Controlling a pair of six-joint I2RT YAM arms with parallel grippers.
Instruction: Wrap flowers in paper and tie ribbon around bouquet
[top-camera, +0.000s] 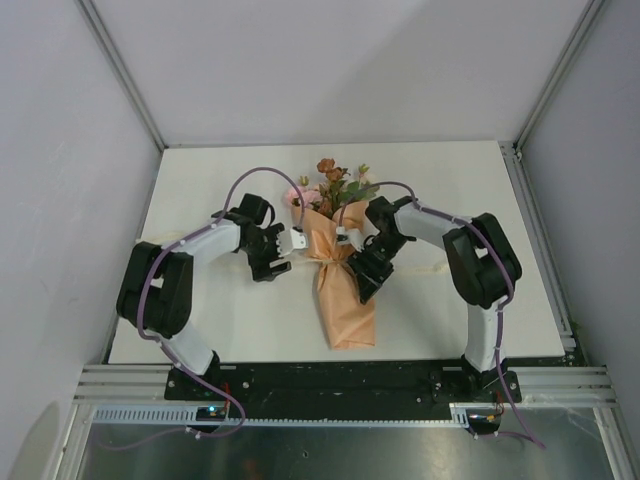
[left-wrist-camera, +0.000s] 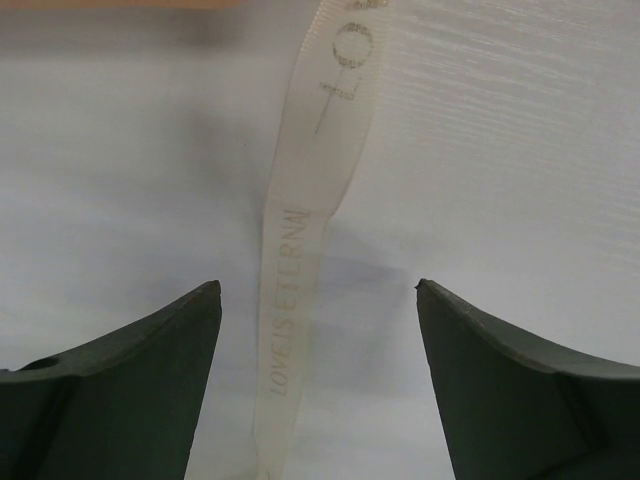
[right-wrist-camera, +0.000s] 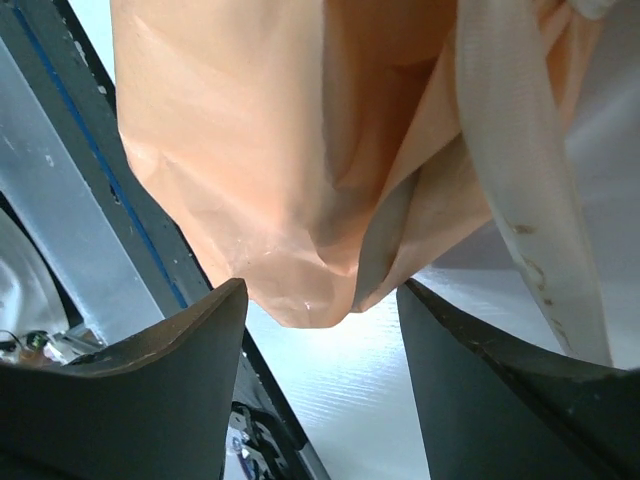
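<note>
On table (top-camera: 200, 180), one bouquet (top-camera: 343, 290), one ribbon (left-wrist-camera: 290, 300), left tool (left-wrist-camera: 318, 288), right tool (right-wrist-camera: 322, 284)

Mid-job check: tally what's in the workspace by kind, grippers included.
Bouquet: 1
Ribbon: 1
Grippers: 2 (left gripper, right gripper)
Total: 4

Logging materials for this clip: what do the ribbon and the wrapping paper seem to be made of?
The ribbon looks like woven fabric: cream, matte, slightly see-through, with fine weave lines and printed lettering. The paper looks like a thin peach sheet, mostly matte, creased into soft folds. I cannot tell whether it is plain or lightly coated.
</note>
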